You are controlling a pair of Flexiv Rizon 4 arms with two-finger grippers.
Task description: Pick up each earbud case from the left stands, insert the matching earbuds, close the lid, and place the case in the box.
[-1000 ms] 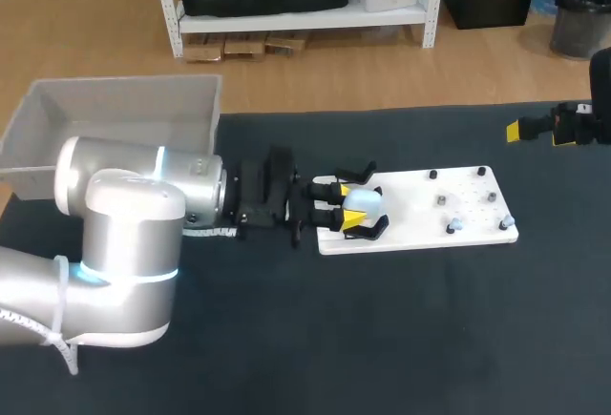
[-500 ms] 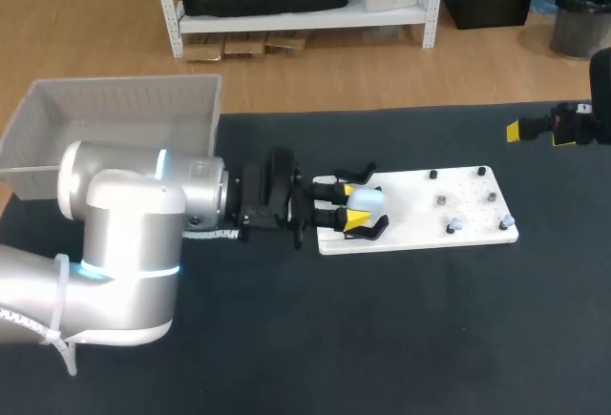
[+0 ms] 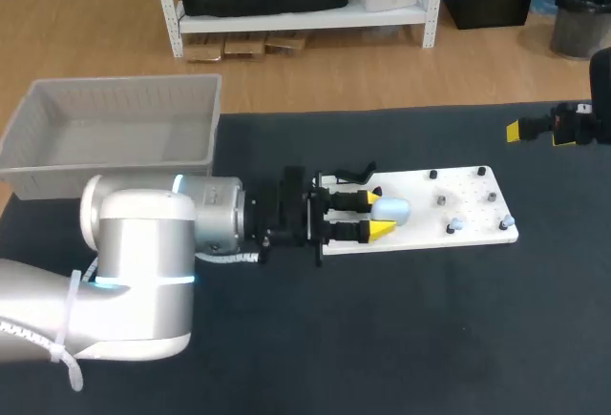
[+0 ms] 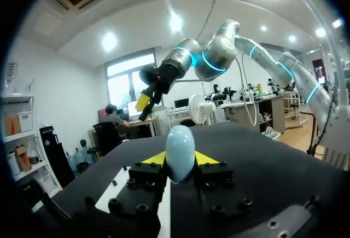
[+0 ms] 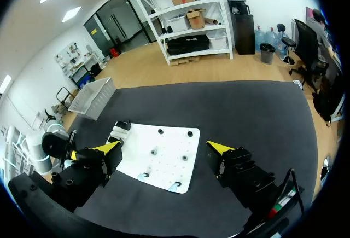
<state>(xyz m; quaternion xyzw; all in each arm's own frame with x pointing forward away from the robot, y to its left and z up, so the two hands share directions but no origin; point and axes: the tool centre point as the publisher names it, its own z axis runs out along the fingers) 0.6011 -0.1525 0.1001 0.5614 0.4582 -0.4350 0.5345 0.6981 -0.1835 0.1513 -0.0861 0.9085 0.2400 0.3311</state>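
1. Dark cloth covers the table [image 3: 430, 339] in the head view. My left arm comes in low across it, and my left gripper [image 3: 378, 213] is over the near end of a white board [image 3: 449, 196]. Its jaws are clamped on a pale blue earbud case [image 3: 394, 211], one yellow tip on each side. The case sits over the board, just beside a black stand [image 3: 355, 171]. I cannot tell whether it touches the board. Two small earbuds [image 3: 456, 227] rest on pegs at the board's far end. A grey box [image 3: 115, 138] stands at the table's far left corner, well apart from the case. My right gripper [image 3: 535, 129] hangs near the table's right edge, a short way from the board. Only one yellow tip shows fully from here.

2. Seen from my left wrist, the earbud case [image 4: 179, 153] stands upright between my fingers [image 4: 208, 157]. Both yellow tips press its sides, so the jaws stand only as far apart as the case is wide. Beyond it, my right gripper [image 4: 145, 102] hangs in the air above the table.

3. Seen from my right wrist, my right gripper [image 5: 164, 147] has its jaws spread wide and released, holding and touching nothing. The white board [image 5: 164, 169] lies well below, between the fingers. The grey box [image 5: 93, 98] is beyond the board, and my left arm [image 5: 46, 145] is at the board's end.
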